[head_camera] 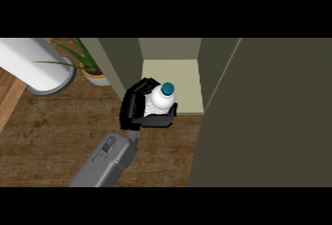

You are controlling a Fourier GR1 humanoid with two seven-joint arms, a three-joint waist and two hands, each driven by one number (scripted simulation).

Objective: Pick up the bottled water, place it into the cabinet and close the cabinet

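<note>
The black left hand [133,107] has its fingers curled round the white plastic water bottle with teal cap [160,100] — held upright at the olive cabinet's [176,74] threshold, apart from the open door [272,123] — ready for insertion.

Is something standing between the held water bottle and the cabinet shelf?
Nothing visible does. The robot hand holds the bottled water at the front edge of the cabinet shelf, which shows bare; the open door stands aside at right.

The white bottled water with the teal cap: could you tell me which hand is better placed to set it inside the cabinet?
Left: the left hand is curled round the white teal-capped bottle at the open olive cabinet; the right hand shows nowhere.
</note>
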